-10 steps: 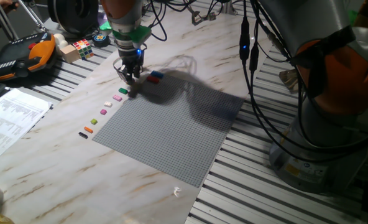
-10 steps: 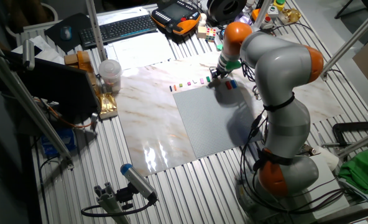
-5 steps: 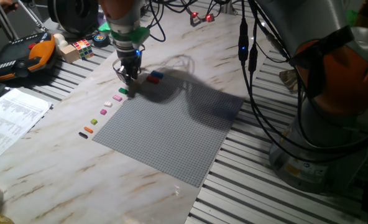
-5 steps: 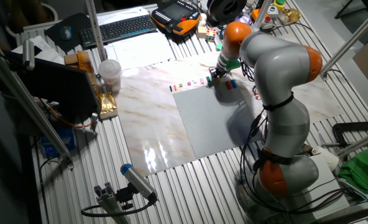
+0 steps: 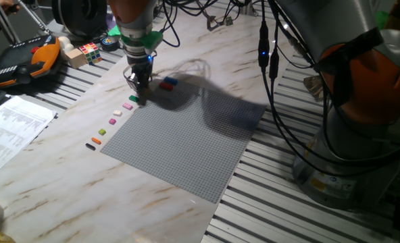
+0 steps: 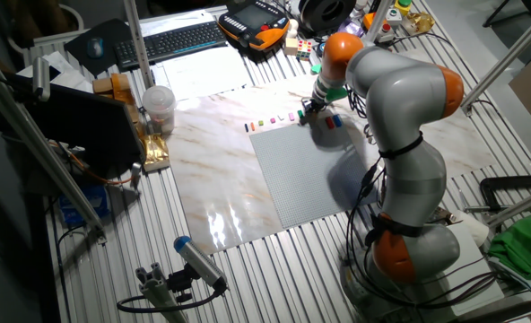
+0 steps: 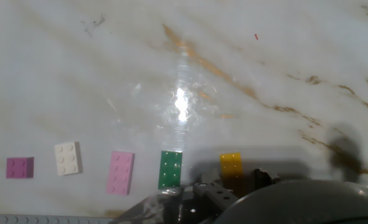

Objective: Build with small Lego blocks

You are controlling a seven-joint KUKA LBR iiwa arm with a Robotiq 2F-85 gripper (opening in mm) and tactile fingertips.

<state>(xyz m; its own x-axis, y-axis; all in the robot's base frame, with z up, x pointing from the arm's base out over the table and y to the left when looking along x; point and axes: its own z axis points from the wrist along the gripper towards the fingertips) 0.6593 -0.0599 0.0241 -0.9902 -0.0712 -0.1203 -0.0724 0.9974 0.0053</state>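
1. The work surface is a white marble-patterned tabletop with brown veining, laid over slatted aluminium rails; in the hand view it shows a bright glare spot.
2. A large grey studded baseplate lies flat on the tabletop.
3. Around the table: a multicoloured puzzle cube, an orange-and-black teach pendant, printed paper sheets, a black keyboard and a clear plastic cup.
4. The small Lego blocks lie in a line on the marble just beside the baseplate's edge nearest the paper sheets.
5. Along that line, from the near end: a black block, an orange block, a lime-green block, a magenta block, a white block, a pink block and a green block.
6. A red block and a blue block sit beyond the gripper, near the baseplate's far corner, just beside each other.
7. In the hand view the magenta block is roughly square, the white block is slightly tilted, and the pink block, green block and a yellow block have their long axes pointing up the picture, parallel to one another.
8. The gripper hangs low over the line's far end, beside the green block; the yellow block lies right at its dark housing.
9. Its fingers are partly apart.
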